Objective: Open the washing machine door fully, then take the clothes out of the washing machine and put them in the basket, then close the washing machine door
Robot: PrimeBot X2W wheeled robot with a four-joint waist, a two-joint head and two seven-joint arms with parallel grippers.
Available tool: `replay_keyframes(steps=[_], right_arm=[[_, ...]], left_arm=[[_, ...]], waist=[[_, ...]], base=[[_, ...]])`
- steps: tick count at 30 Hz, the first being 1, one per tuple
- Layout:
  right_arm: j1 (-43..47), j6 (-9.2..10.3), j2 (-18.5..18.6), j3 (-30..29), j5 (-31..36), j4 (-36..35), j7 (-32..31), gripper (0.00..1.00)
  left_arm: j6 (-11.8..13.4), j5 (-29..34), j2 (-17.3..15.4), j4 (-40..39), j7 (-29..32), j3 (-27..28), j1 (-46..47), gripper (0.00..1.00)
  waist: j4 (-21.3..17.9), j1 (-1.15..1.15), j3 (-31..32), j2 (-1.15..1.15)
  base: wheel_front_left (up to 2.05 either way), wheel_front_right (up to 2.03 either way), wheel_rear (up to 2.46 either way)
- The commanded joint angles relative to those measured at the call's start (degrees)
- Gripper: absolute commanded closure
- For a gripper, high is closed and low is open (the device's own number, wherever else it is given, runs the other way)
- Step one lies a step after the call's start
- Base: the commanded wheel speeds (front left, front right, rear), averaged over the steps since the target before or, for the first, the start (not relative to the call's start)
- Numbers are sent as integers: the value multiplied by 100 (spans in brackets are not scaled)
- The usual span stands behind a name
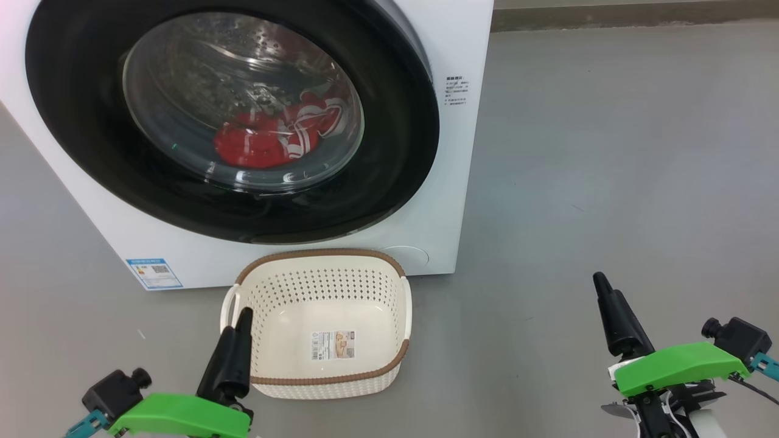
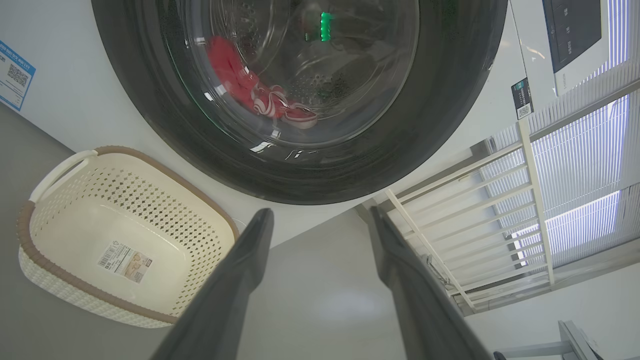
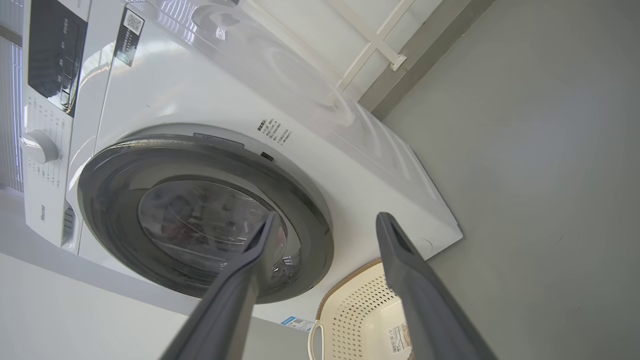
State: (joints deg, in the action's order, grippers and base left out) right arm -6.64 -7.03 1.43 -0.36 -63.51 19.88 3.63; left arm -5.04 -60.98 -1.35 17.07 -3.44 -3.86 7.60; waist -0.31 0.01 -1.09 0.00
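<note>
The white washing machine (image 1: 462, 48) stands ahead on the grey floor. Its washing machine door (image 1: 395, 152), a wide black rim around clear glass, covers the opening, with a thin grey band along its right edge. Red clothes (image 1: 261, 140) with white stripes lie in the drum behind the glass and also show in the left wrist view (image 2: 235, 75). The cream basket (image 1: 322, 252) sits empty on the floor just before the machine. My left gripper (image 1: 237, 322) hovers open at the basket's left side, holding nothing (image 2: 320, 212). My right gripper (image 1: 607, 286) is open and empty, well right of the basket (image 3: 327, 216).
A blue label (image 1: 154, 274) sits low on the machine's front. Open grey floor (image 1: 608, 152) stretches to the right of the machine up to a dark wall base (image 1: 608, 15). A white railing (image 2: 475, 210) and window blinds stand beyond the machine. The control panel (image 3: 55, 50) is at its top.
</note>
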Motion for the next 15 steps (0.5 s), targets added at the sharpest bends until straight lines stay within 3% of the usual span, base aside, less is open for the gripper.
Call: replay_keyframes(steps=[1,15], right_arm=[[-314,-23,51,110,193,-181,70,0],[-422,-28,72,189,1315,-269,306,0]], left_arm=[[38,173,-76,-181,-82,51,288,0],[173,1167,-93,-291,-319,-94,447,0]], waist=[[1,-1,-2,0],[-8,-1,-27,0]], base=[[0,0,0],[0,0,0]])
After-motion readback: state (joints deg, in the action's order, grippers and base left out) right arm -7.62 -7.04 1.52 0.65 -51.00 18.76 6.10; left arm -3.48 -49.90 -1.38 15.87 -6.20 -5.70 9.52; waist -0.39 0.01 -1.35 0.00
